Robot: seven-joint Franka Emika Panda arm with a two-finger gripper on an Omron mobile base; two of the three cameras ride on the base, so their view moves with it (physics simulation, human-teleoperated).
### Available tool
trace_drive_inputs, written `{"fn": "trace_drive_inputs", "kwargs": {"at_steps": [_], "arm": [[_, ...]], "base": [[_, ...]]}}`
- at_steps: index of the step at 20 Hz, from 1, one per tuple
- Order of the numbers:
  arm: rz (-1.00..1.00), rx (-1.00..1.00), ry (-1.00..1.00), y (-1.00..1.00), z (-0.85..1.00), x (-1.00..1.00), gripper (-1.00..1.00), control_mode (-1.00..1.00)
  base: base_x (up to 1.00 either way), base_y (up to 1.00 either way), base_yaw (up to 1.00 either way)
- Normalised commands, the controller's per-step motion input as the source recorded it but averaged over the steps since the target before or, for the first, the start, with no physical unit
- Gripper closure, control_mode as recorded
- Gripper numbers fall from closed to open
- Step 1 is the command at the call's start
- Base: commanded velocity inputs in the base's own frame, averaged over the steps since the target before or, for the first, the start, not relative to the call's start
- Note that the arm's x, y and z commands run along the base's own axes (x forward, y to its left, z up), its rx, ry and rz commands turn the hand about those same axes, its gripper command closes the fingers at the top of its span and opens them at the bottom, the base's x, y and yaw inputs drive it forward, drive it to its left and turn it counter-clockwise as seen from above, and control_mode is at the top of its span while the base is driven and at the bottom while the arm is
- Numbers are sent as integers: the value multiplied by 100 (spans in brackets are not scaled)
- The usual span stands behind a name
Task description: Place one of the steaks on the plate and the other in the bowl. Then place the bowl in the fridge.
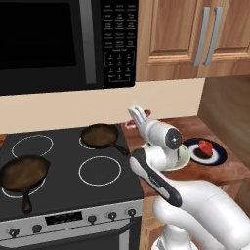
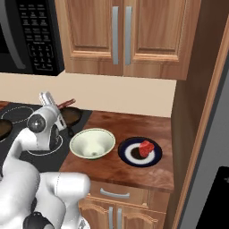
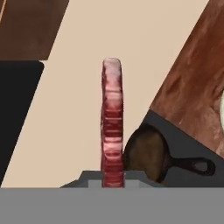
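My gripper (image 3: 113, 178) is shut on one steak (image 3: 112, 122), a red marbled slab seen edge-on and rising straight from the fingertips. In the right base view this steak (image 2: 67, 103) hangs above the back of the stove, beside the small skillet (image 2: 71, 115). The other steak (image 2: 146, 148) lies on the dark plate (image 2: 129, 155) on the wooden counter. Left of the plate stands the pale bowl (image 2: 92, 143), with nothing in it. In the left base view my arm hides most of the bowl (image 1: 184, 157), and the plate (image 1: 217, 156) lies to its right. The grey fridge (image 2: 217, 134) stands at the far right.
A black stove (image 1: 100, 171) carries a small skillet (image 1: 100, 135) at the back and a larger skillet (image 1: 23, 173) at the front left. A microwave (image 1: 49, 44) hangs above the stove. Wooden cabinets (image 2: 120, 36) hang over the counter.
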Motion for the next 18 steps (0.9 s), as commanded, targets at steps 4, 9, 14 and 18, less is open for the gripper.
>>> {"fn": "trace_drive_inputs", "kwargs": {"at_steps": [4,9,14,18], "arm": [[-4,-9,28,-19,28,-37,100,-100],[-4,-10,37,-16,53,-27,100,-100],[-1,-3,37,-36,6,-14,100,-100],[-1,-1,37,-38,-9,-2,100,-100]], "base": [[0,0,0],[0,0,0],[0,0,0],[0,0,0]]}}
